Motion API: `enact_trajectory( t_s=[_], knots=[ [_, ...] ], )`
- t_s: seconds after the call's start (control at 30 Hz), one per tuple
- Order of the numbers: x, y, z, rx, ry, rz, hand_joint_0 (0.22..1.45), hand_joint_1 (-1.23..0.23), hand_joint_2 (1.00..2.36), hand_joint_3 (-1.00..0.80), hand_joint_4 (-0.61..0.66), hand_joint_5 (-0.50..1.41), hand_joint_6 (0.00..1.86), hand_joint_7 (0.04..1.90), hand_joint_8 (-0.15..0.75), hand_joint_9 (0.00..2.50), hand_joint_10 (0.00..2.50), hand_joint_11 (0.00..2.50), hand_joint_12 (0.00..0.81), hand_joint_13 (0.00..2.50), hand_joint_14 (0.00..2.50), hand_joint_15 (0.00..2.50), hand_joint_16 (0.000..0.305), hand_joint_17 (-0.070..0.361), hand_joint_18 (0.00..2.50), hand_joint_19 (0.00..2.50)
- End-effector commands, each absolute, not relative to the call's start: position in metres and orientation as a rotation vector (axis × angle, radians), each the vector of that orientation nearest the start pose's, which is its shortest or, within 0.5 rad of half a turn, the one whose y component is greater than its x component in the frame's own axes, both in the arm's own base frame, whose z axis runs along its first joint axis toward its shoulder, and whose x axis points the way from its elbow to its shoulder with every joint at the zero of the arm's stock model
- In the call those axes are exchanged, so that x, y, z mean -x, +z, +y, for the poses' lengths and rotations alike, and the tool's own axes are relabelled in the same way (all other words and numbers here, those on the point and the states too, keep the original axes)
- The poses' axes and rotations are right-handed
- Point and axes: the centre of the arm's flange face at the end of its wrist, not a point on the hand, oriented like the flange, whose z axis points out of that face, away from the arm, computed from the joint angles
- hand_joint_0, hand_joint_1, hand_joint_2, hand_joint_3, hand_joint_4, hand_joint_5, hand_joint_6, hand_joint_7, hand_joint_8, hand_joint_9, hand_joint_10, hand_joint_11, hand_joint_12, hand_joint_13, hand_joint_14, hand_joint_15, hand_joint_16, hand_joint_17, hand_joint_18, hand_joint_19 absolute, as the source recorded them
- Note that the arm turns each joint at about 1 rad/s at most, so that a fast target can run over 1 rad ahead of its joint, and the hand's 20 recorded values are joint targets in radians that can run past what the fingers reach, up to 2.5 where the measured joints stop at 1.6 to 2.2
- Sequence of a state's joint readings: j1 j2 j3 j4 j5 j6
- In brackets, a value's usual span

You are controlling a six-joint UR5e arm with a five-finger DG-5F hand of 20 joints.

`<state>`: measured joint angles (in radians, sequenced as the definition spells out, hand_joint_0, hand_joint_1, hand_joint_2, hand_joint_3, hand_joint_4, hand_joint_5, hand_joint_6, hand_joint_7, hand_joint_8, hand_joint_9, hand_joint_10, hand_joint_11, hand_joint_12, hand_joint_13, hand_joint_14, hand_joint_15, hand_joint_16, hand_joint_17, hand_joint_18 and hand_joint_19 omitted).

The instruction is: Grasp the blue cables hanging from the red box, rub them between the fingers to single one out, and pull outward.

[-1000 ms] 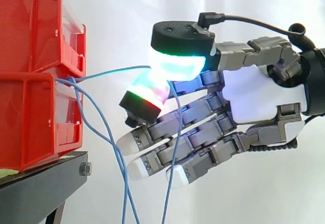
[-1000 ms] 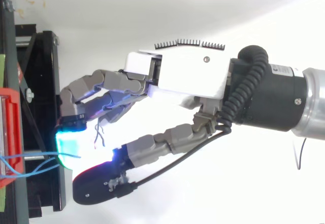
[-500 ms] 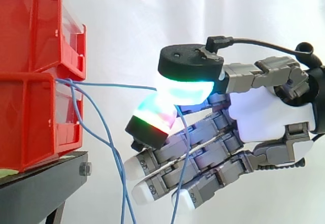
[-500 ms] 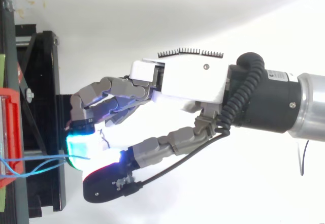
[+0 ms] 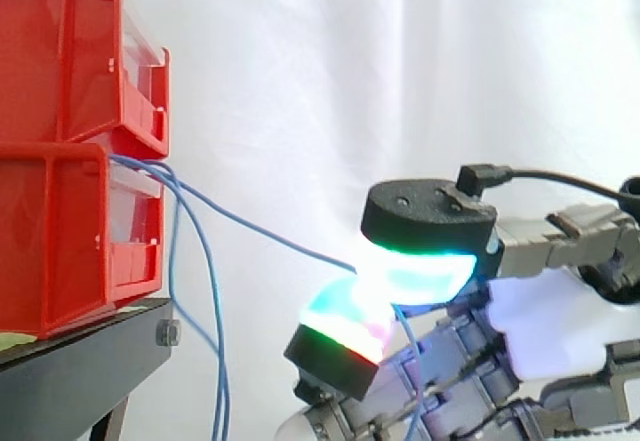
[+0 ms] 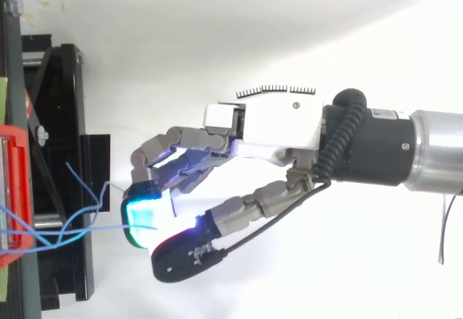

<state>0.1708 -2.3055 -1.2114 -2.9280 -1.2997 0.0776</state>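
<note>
while it points toward the red box [image 5: 70, 231], the hand [image 6: 275, 124] pinches a blue cable [image 5: 300, 243].

The hand [image 6: 269, 125] is showing a white shell [image 6: 300, 122], a black toothed strip [image 6: 275, 88] edging it at 12 o'clock. Grey fingers [image 6: 184, 139] are ending in pads [image 6: 145, 214] glowing cyan and green. A silver arm [image 6: 438, 149] is sitting at 3 o'clock.

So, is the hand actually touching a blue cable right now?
Touching. The side view shows one blue cable running from the red box straight into the pinch between two glowing pads of the hand.
</note>
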Motion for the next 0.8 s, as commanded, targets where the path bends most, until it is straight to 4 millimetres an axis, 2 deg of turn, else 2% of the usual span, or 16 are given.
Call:
enact_trajectory(
  t_s=[0.0, 0.33, 0.77],
  knots=[
    [-0.737, 0.202, -0.038, -1.438, 1.108, 1.199, 0.57, -0.83, 1.01, -0.07, -0.02, -0.03, 0.77, 1.21, 0.230, 0.62, 0.00, 0.00, 0.361, 0.48, 0.00, 0.04, 0.049, 0.110, 0.61, 0.26],
    [-0.726, 0.176, -0.047, -1.433, 1.130, 1.160, 0.57, -0.83, 1.01, -0.08, -0.02, -0.03, 0.77, 1.21, 0.231, 0.63, 0.00, 0.00, 0.361, 0.49, 0.00, 0.04, 0.049, 0.110, 0.62, 0.26],
    [-0.725, 0.176, -0.049, -1.423, 1.115, 1.167, 0.57, -0.82, 1.01, -0.07, -0.02, -0.03, 0.77, 1.21, 0.233, 0.65, 0.00, 0.00, 0.363, 0.50, 0.00, 0.05, 0.049, 0.110, 0.62, 0.26]
  ],
)
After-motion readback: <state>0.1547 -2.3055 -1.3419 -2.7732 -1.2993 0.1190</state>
